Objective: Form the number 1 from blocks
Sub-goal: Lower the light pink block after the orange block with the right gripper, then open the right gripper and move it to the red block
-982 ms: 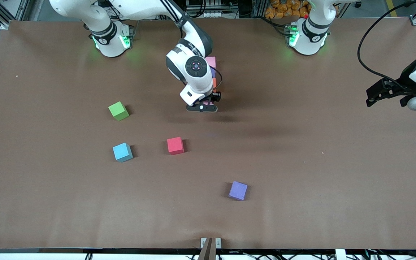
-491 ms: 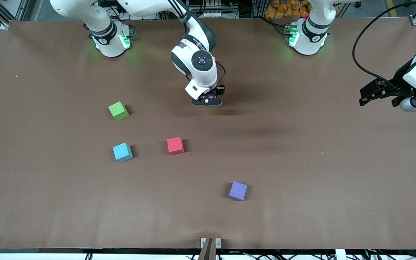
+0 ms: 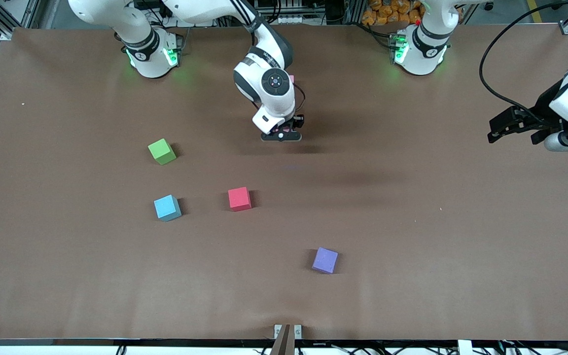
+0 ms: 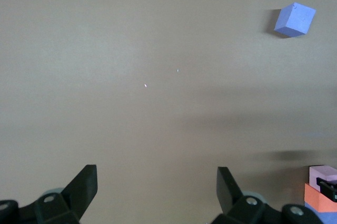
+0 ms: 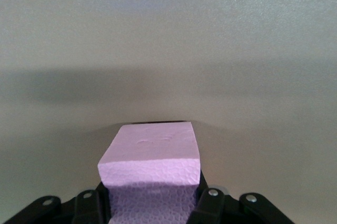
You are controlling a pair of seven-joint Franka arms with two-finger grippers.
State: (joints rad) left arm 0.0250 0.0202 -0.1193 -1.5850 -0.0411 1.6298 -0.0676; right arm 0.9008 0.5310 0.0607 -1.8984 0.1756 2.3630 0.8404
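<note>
**Right fingers clamped on a pink block**

Right gripper [image 3: 282, 134] fingers [image 5: 208, 203] grip a pink block [image 5: 152, 163], its base hidden; left gripper [image 3: 503, 129] waits, fingers apart, at the worktop [image 3: 412, 222] edge; four loose blocks: green [image 3: 161, 151], light blue [image 3: 167, 207], red [image 3: 239, 198], purple [image 3: 325, 260].

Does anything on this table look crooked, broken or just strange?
Nothing looks damaged. The green block and purple block sit slightly turned. The right gripper holds a pink block with small dents in its top.
</note>
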